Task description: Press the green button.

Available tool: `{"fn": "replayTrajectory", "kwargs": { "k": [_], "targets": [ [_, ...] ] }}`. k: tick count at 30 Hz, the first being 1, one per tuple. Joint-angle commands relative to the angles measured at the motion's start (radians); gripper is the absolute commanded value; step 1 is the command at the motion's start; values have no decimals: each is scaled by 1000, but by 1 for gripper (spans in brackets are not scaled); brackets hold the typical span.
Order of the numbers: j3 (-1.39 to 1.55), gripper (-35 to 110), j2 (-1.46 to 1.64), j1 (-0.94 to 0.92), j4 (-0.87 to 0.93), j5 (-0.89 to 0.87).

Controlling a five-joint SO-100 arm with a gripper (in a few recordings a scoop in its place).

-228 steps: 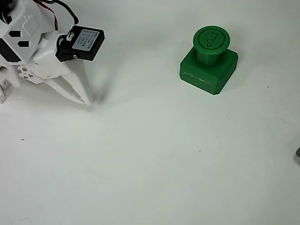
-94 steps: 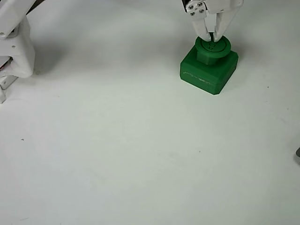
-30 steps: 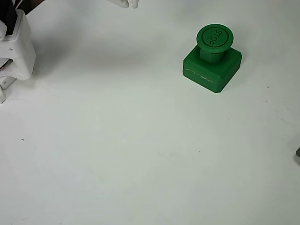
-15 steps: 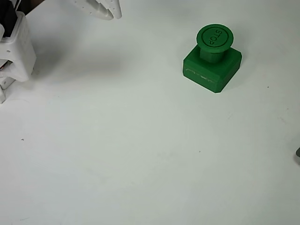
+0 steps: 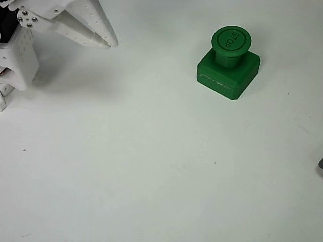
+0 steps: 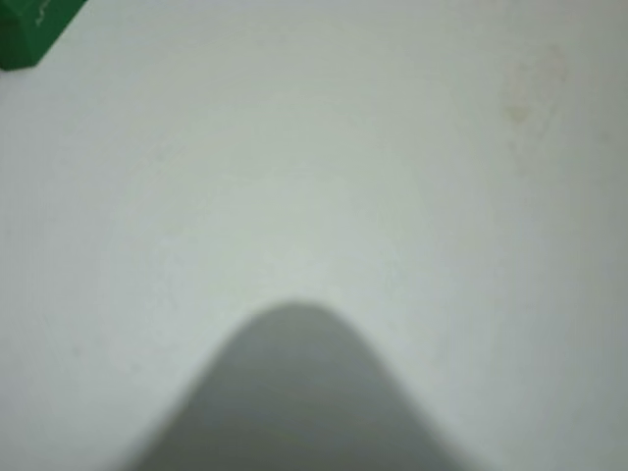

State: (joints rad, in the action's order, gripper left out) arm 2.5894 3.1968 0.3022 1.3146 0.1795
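The green button [image 5: 230, 40] stands upright in the overhead view at the upper right, its round dark-green cap marked "STOP" on a short stem above a square green base [image 5: 227, 76]. My white gripper [image 5: 110, 43] is at the upper left, far to the left of the button, its two fingers meeting at the tips with nothing between them. In the wrist view a corner of the green base [image 6: 25, 29] shows at the top left, and a blurred grey shape [image 6: 294, 392] rises from the bottom edge.
The arm's white base [image 5: 17, 55] stands at the left edge of the overhead view. The white table [image 5: 161, 166] stretches flat between the gripper and the button. A small dark object [image 5: 321, 164] pokes in at the right edge.
After sitting on the button's cap, the gripper lifted off and swung left. Over the last second it came down and left from the top edge. The button has stayed still.
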Motion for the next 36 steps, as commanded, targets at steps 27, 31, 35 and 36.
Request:
{"fn": "replayTrajectory", "kwargs": {
  "k": [27, 31, 35, 36],
  "targets": [
    [448, 0, 115, -95, -588, 242],
    [489, 0, 120, -97, -614, 232],
    [489, 0, 120, -109, -614, 215],
    [489, 0, 120, -117, -607, 201]
  ]
}}
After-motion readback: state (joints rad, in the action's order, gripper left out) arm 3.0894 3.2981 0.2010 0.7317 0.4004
